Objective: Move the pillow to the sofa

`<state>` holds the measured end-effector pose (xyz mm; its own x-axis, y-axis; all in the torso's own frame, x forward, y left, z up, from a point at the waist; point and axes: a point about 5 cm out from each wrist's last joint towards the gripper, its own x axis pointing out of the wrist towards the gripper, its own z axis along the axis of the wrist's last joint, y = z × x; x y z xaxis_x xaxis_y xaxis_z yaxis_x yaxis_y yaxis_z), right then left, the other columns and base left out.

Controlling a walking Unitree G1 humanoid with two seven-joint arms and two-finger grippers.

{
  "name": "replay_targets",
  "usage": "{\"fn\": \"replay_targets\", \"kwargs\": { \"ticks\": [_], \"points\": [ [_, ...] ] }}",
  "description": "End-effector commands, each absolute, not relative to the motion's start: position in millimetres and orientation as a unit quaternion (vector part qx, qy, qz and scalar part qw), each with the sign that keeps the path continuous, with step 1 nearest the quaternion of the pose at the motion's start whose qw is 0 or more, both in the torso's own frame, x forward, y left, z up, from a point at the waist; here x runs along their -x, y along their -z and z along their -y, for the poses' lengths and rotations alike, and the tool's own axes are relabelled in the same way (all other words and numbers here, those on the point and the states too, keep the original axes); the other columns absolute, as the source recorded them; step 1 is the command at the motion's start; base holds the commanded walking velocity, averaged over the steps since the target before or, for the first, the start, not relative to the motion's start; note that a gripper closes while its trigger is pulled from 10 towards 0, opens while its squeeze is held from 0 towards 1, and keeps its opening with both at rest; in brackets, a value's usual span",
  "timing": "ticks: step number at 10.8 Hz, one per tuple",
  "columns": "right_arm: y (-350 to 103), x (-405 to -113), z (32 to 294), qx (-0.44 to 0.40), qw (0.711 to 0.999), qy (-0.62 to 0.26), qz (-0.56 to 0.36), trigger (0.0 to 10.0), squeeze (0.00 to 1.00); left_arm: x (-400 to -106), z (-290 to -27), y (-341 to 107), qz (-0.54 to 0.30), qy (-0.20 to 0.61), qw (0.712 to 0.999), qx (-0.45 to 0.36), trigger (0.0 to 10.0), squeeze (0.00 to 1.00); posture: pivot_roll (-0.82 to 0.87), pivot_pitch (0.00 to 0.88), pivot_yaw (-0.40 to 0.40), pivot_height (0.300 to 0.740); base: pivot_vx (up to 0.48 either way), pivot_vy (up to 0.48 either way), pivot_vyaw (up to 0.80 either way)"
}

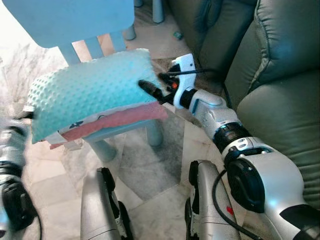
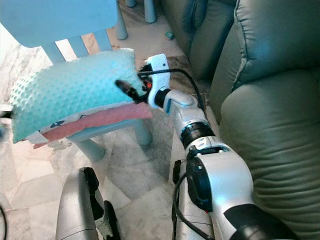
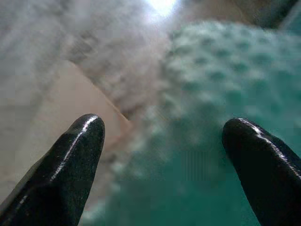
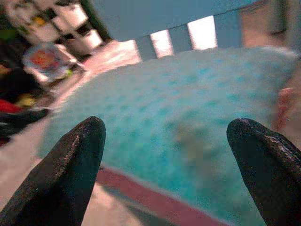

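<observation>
A teal dotted pillow [image 1: 90, 92] with a pink underside lies across the seat of a small light-blue chair [image 1: 65, 20]. My right gripper [image 1: 151, 90] is at the pillow's right end, its fingers open on either side of that edge. In the right wrist view the open gripper [image 4: 167, 126] faces the pillow [image 4: 188, 117] with both black fingertips apart. At the pillow's left end, my left gripper [image 3: 163, 123] is also open, with the dotted fabric [image 3: 221, 84] right in front of it. The dark green sofa [image 1: 280, 75] stands to the right.
The chair's legs stand on pale marble floor [image 1: 150, 175] in front of me, to the left of the sofa. My own legs [image 1: 100, 210] show at the bottom. A small teal object [image 1: 177, 35] lies on the floor by the sofa base.
</observation>
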<state>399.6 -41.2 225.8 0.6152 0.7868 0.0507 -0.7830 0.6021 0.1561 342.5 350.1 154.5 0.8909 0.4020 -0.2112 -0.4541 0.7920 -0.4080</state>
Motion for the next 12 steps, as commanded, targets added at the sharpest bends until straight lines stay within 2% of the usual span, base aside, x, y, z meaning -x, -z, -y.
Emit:
{"fn": "replay_targets", "kwargs": {
  "ticks": [1, 3, 4, 6, 7, 10, 12],
  "points": [
    [-224.4, -396.7, 33.5, -0.109, 0.881, -0.460, -0.026, 10.0, 0.00, -340.4, -351.0, -149.9, -0.073, -0.225, 0.944, 0.230, 10.0, 0.00, -0.14, 0.396, 0.028, 0.501, 0.000, 0.000, 0.00],
    [-217.9, -393.1, 29.4, -0.125, 0.868, -0.478, -0.042, 10.0, 0.00, -344.3, -341.0, -144.4, -0.085, -0.209, 0.946, 0.233, 10.0, 0.00, -0.14, 0.402, 0.027, 0.501, 0.000, 0.000, 0.00],
    [-215.1, -391.0, 27.1, -0.159, 0.857, -0.487, -0.056, 10.0, 0.00, -344.7, -337.6, -140.8, -0.090, -0.204, 0.945, 0.238, 10.0, 0.00, -0.15, 0.404, 0.026, 0.501, 0.000, 0.000, 0.00],
    [-211.6, -383.6, 14.1, -0.224, 0.821, -0.519, -0.084, 10.0, 0.00, -350.5, -322.3, -135.7, -0.100, -0.159, 0.947, 0.261, 10.0, 0.00, -0.16, 0.408, 0.023, 0.501, 0.000, 0.000, 0.00],
    [-209.4, -378.8, 4.4, -0.239, 0.805, -0.535, -0.092, 10.0, 0.00, -355.5, -312.5, -136.4, -0.093, -0.138, 0.939, 0.299, 10.0, 0.00, -0.16, 0.410, 0.021, 0.501, 0.000, 0.000, 0.00],
    [-209.5, -368.0, -15.5, -0.286, 0.763, -0.570, -0.109, 10.0, 0.00, -370.8, -283.5, -145.0, -0.074, -0.066, 0.933, 0.345, 10.0, 0.00, -0.16, 0.414, 0.018, 0.501, 0.000, 0.000, 0.00],
    [-202.6, -364.9, -18.0, -0.272, 0.763, -0.575, -0.116, 10.0, 0.00, -374.7, -273.8, -145.4, -0.075, -0.053, 0.936, 0.341, 10.0, 0.00, -0.16, 0.412, 0.019, 0.501, 0.000, 0.000, 0.00]
  ]
}}
